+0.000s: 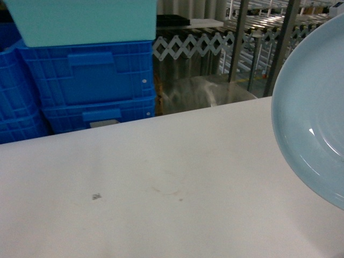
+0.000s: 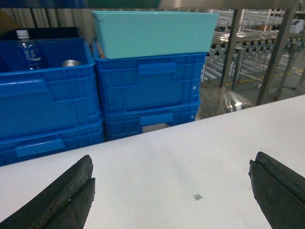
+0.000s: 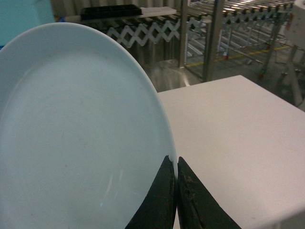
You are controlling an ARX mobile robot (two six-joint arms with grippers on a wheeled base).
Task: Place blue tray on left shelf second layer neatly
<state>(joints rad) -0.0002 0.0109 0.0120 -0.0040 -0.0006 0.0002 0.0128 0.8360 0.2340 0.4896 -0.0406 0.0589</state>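
Note:
The pale blue tray (image 1: 314,123) hangs tilted above the right side of the white table (image 1: 161,188), cut off by the frame's right edge. In the right wrist view the blue tray (image 3: 71,138) fills the left half, and my right gripper (image 3: 177,162) is shut on its rim, one black finger on each side. My left gripper (image 2: 171,176) is open low over the table, its two black fingertips (image 2: 78,183) far apart with only bare tabletop between them. A steel rack (image 1: 269,32) shows behind the table at the back right; its roller layers can be seen one above another.
Stacked deep blue crates (image 1: 91,80) stand behind the table at the left, a teal box (image 1: 80,19) on top. Another crate (image 2: 43,90) holds a water bottle (image 2: 26,47) and a can. A scissor-lattice conveyor (image 1: 188,45) runs behind. The table's far corner (image 3: 238,81) ends at the right.

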